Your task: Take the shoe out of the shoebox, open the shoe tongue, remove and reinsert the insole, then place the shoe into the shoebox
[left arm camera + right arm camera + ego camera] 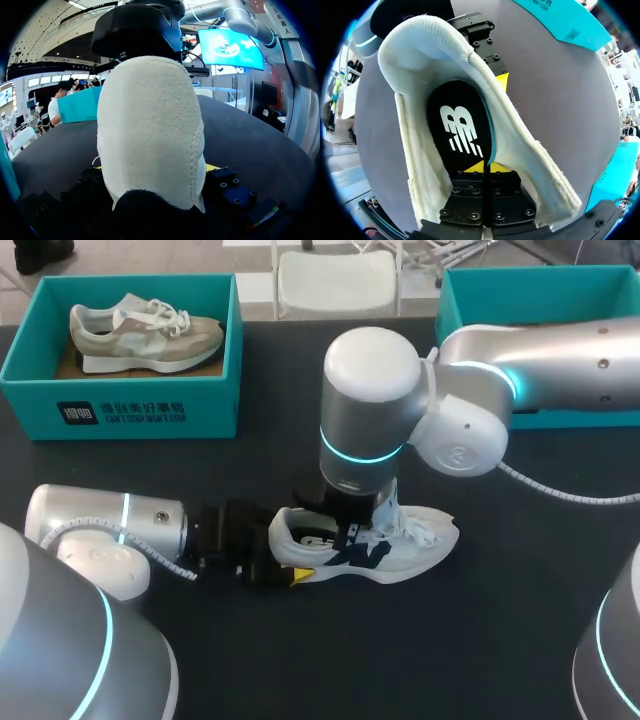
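**Item: white shoe, on the bench, steadied at the heel**

Location. The shoe (395,545) sits sole to the bench (500,640). Its heel is between the fingers of the left hand (292,562) and its opening is directly under the right hand (358,512). Both teal boxes stand well apart from either hand. The left shoebox (120,410) carries a beige shoe (140,330). The right shoebox (480,285) is mostly hidden behind the right arm.

Hands. The left hand is clamped on the heel from two sides, with a yellow tip low on each flank in its wrist view. The right hand has its fingers together, down inside the shoe, with the tips against the black insole (457,127) (whether they pinch its edge cannot be told).

Handling, as judged.
- **Shoe:** Light. The upper is soft and padded, and the collar will fold under a hard squeeze. The heel looks the stiffest part and the proper place to steady it. The sole looks rubbery and unlikely to slide much on the bench.
- **Insole:** Thin, flexible foam, probably snug in the footbed. It is best taken at its side edge, where a teal rim shows beside the right hand's tips. Peel it up toward the collar rather than dragging it flat.
- **Laces:** The loose laces (425,532) beyond the right hand could snag.
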Available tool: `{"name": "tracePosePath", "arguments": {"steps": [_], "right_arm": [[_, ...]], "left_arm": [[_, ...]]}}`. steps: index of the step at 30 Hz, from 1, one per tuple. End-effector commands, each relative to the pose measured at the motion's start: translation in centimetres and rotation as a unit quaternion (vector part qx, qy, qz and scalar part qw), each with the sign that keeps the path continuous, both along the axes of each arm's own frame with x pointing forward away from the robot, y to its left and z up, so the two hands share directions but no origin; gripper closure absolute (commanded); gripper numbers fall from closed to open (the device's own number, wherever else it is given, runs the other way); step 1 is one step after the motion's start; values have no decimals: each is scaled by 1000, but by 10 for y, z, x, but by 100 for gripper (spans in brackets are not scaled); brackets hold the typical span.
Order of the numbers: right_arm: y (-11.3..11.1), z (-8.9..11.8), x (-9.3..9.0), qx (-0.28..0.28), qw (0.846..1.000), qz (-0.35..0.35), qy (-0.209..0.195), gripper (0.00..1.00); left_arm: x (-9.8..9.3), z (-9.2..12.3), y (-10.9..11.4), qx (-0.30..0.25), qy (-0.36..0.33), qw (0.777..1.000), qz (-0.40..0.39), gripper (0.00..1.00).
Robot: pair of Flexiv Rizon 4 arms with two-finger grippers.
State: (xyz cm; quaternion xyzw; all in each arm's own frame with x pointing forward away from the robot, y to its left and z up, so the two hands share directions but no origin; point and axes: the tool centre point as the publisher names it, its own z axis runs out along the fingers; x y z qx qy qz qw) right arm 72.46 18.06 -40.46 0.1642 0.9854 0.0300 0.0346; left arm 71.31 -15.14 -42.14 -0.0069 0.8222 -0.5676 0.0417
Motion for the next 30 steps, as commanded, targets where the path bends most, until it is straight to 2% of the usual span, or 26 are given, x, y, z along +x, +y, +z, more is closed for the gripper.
{"name": "tracePosePath", "arguments": {"steps": [1,11,18,25,30], "right_arm": [[-4,16,-10,-9,1000,-6,-24,100],[-22,53,-7,-27,997,-28,-62,100],[-25,77,-2,-28,996,-28,-85,100],[-26,86,0,-27,995,-31,-95,100],[-16,88,4,21,995,-11,-99,100]], "left_arm": [[2,-4,-2,2,0,1000,1,100],[2,-4,-2,2,0,1000,1,100],[2,-4,-2,2,0,1000,1,100],[2,-4,-2,2,0,1000,1,100],[2,-4,-2,2,0,1000,1,100]]}}
